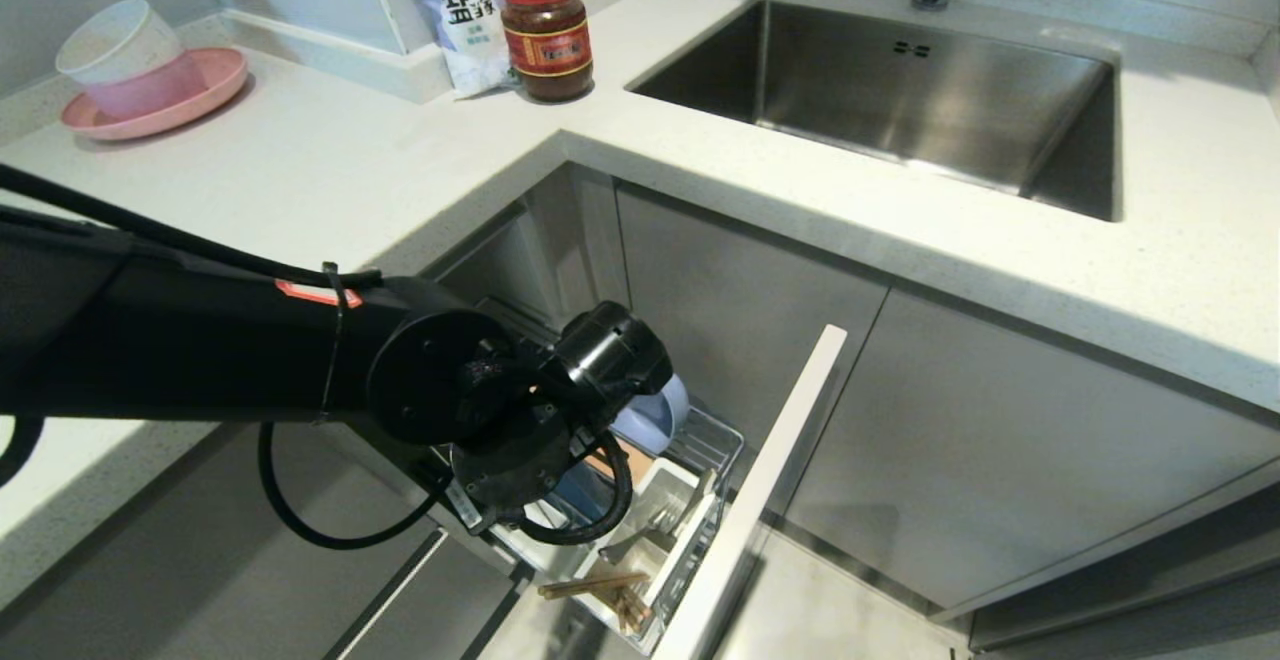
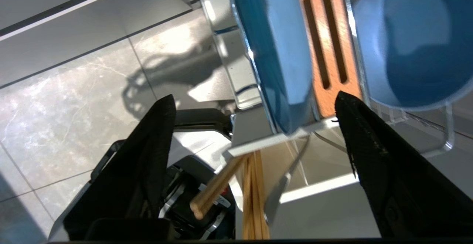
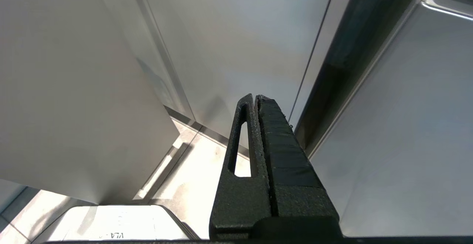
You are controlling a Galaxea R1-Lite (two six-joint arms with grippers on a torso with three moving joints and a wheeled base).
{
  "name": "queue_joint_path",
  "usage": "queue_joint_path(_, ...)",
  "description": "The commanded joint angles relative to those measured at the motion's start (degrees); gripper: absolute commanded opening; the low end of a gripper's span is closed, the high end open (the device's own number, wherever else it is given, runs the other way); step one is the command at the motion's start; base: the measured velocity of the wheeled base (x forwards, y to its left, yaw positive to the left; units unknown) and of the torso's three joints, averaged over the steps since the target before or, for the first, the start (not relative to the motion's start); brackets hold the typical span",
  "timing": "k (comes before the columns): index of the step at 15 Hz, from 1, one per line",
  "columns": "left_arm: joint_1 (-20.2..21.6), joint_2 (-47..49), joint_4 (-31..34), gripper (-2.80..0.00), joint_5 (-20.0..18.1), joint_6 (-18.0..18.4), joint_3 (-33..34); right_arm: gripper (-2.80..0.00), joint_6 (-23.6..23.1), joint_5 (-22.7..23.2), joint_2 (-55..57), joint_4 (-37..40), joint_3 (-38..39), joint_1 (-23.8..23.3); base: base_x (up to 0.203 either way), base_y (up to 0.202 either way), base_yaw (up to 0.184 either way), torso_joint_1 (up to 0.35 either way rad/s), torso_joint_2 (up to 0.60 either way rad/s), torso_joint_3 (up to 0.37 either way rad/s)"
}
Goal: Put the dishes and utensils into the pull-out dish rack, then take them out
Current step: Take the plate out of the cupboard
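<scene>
The pull-out dish rack (image 1: 715, 435) stands drawn out below the counter, its grey front panel (image 1: 760, 500) facing right. The light-blue plate (image 2: 273, 51) stands on edge beside the slotted wooden strip (image 2: 329, 33), and the light-blue bowl (image 2: 410, 40) sits behind it in the wire basket. Wooden chopsticks (image 2: 251, 199) and a silver piece of cutlery (image 2: 281, 192) lean in the white caddy (image 1: 670, 485). My left gripper (image 2: 254, 97) hangs open just above the caddy, holding nothing. My right gripper (image 3: 255, 97) is shut and parked by the cabinet fronts.
On the counter are a pink plate with stacked bowls (image 1: 150, 90), a salt bag (image 1: 455, 10) and a red-lidded jar (image 1: 545, 35). The steel sink (image 1: 900, 90) lies at the back right. My left arm hides much of the rack in the head view.
</scene>
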Motion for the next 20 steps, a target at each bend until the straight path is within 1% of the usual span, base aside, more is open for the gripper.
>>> queue_joint_path(1, 1.4, 2.32, 0.14, 0.0, 0.04, -0.48, -0.24, -2.8, 0.0, -0.01, -0.24, -0.02, 0.09, -0.02, 0.0, 0.0, 0.0, 0.0, 0.0, 0.0)
queue_joint_path(4, 2.59, 4.76, -0.63, 0.0, -0.91, -0.48, -0.45, -2.8, 0.0, -0.01, -0.24, -0.02, 0.09, -0.02, 0.0, 0.0, 0.0, 0.0, 0.0, 0.0)
queue_joint_path(7, 2.86, 5.85, -4.01, 0.0, -0.89, -0.31, 0.07, -2.8, 0.0, -0.01, -0.24, -0.02, 0.09, -0.02, 0.0, 0.0, 0.0, 0.0, 0.0, 0.0)
queue_joint_path(9, 2.73, 5.94, -7.39, 0.0, -0.89, -0.14, 1.3, -2.8, 0.0, -0.01, -0.24, -0.02, 0.09, 0.0, 0.0, 0.0, 0.0, 0.0, 0.0, 0.0)
queue_joint_path(15, 2.77, 5.94, -7.61, 0.0, -0.64, 0.04, 1.39, -2.8, 0.0, -0.01, -0.24, -0.02, 0.09, 0.06, 0.0, 0.0, 0.0, 0.0, 0.0, 0.0)
queue_joint_path(16, 2.68, 6.03, -7.61, -1.7, -0.63, 0.04, 1.39, -2.8, 0.0, -0.01, -0.24, -0.02, 0.09, 0.07, 0.0, 0.0, 0.0, 0.0, 0.0, 0.0)
queue_joint_path(17, 2.67, 6.11, -7.61, -2.8, -0.54, 0.04, 1.39, -2.8, 0.0, -0.01, -0.24, -0.02, 0.09, -0.01, 0.0, 0.0, 0.0, 0.0, 0.0, 0.0)
queue_joint_path(20, 2.63, 5.94, -7.61, -2.8, -0.45, 0.04, 1.38, -2.8, 0.0, -0.01, -0.24, -0.02, 0.09, 0.01, 0.0, 0.0, 0.0, 0.0, 0.0, 0.0)
